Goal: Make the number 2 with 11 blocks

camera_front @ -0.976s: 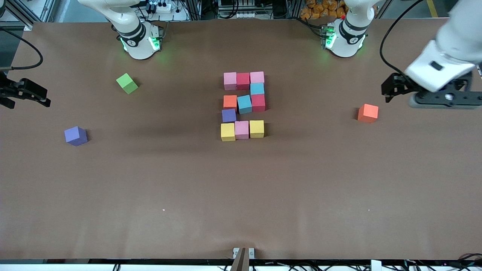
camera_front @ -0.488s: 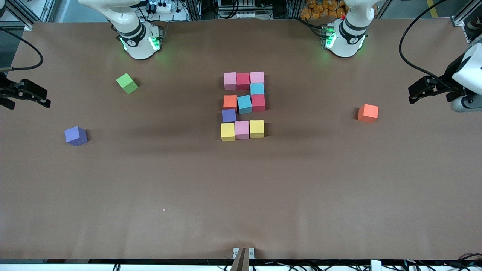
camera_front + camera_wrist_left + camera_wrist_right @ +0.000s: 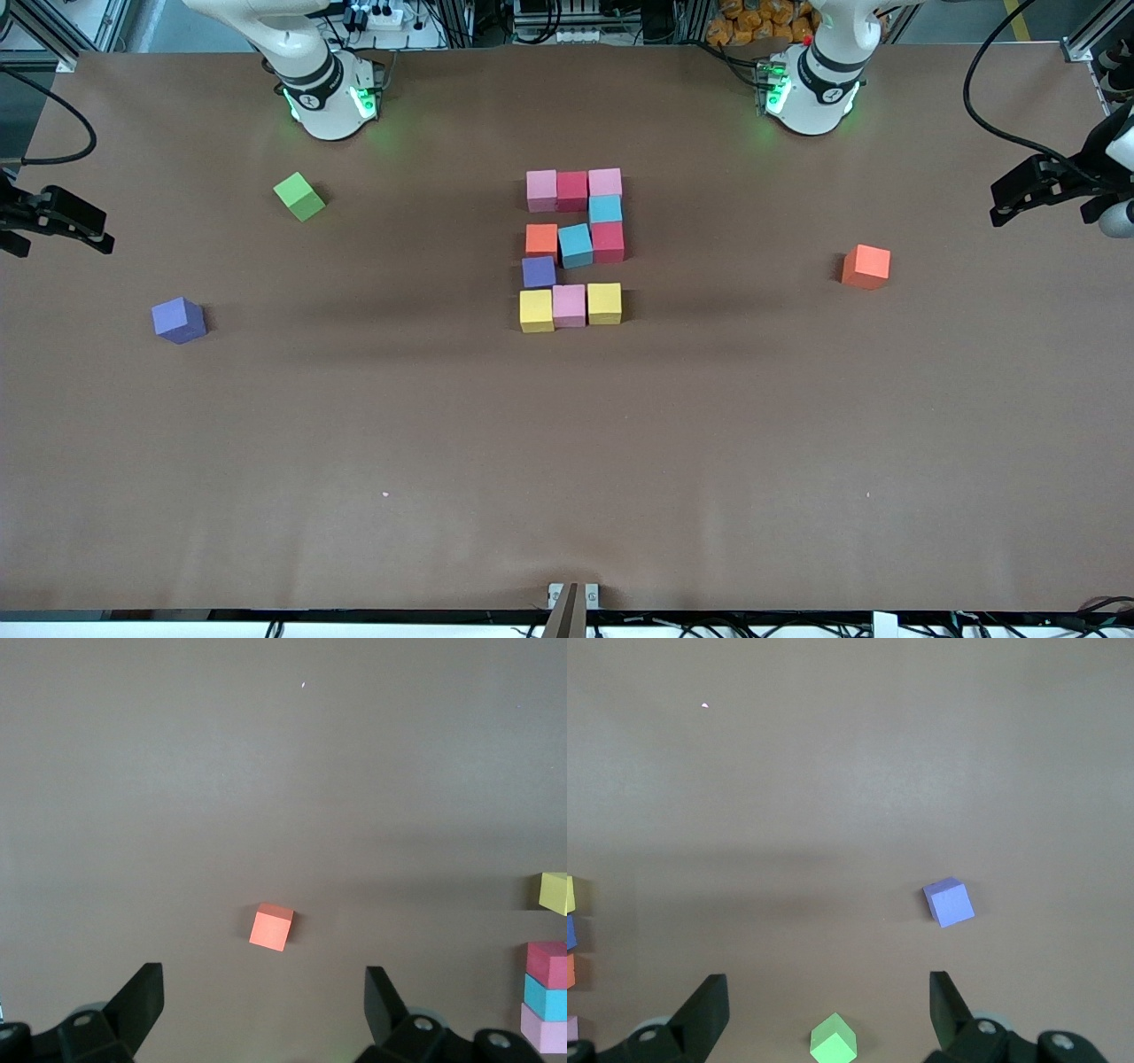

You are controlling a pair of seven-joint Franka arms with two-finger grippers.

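The number 2 (image 3: 576, 245) stands in the middle of the table, built of cubes three wide and five rows tall. Its blocks are pink (image 3: 541, 189), red (image 3: 572, 190), light blue (image 3: 605, 209), orange (image 3: 541, 240), purple (image 3: 538, 271) and yellow (image 3: 536, 310), set close together. My left gripper (image 3: 1010, 199) hangs open and empty over the left arm's end of the table, its fingers (image 3: 142, 992) spread wide. My right gripper (image 3: 66, 237) hangs open and empty over the right arm's end, and its wrist view shows the gripper (image 3: 828, 997) holding nothing.
A loose orange cube (image 3: 866, 266) (image 3: 271, 927) lies between the digit and my left gripper. A loose purple cube (image 3: 179, 320) (image 3: 949, 902) and a lime-green cube (image 3: 299, 196) (image 3: 834, 1039) lie toward the right arm's end.
My left arm has drawn back toward its end of the table, leaving only the gripper at the view's edge. The right gripper and all cubes stay put.
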